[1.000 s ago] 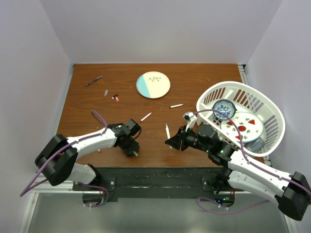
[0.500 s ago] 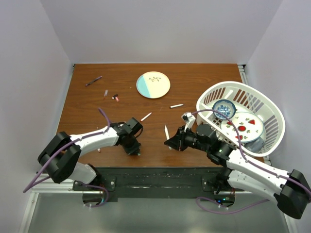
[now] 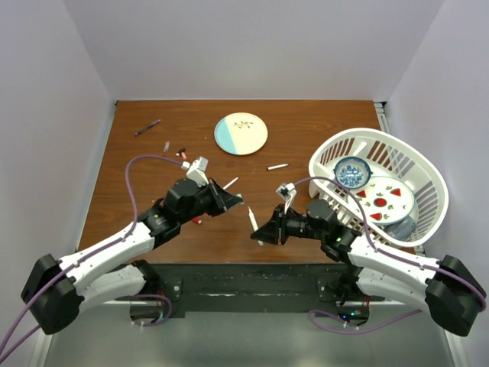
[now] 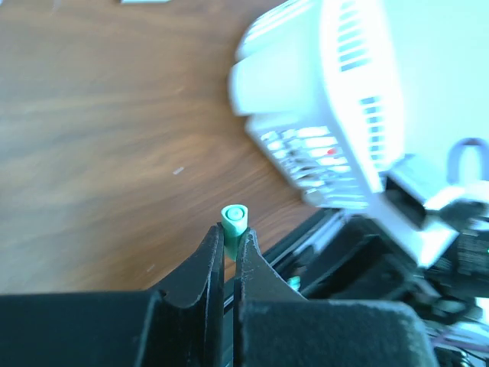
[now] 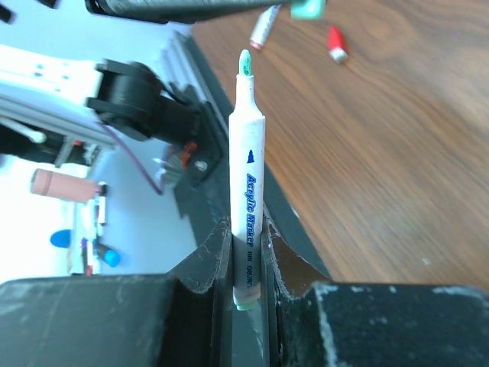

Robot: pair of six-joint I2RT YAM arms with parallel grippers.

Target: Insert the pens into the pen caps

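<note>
Brown tabletop (image 3: 306, 138), above its near edge: left gripper (image 4: 231, 243) clamps a green cap (image 4: 234, 216); right gripper (image 5: 246, 233) clamps a white pen (image 5: 248, 153) low on the barrel. Both parts judged light, rigid, slick; cap's open end apparently faces outward.

Green cap (image 4: 234, 219); white pen (image 5: 247, 191) — green tip, blue lettering; plate (image 3: 231, 136) — half turquoise, half cream.

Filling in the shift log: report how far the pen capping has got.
Done: no pen looks capped yet. In hand: the left gripper pinches a green cap, the right gripper holds a green-tipped pen, not yet joined. Left: two white pens, a purple pen and loose caps lie on the table.
</note>
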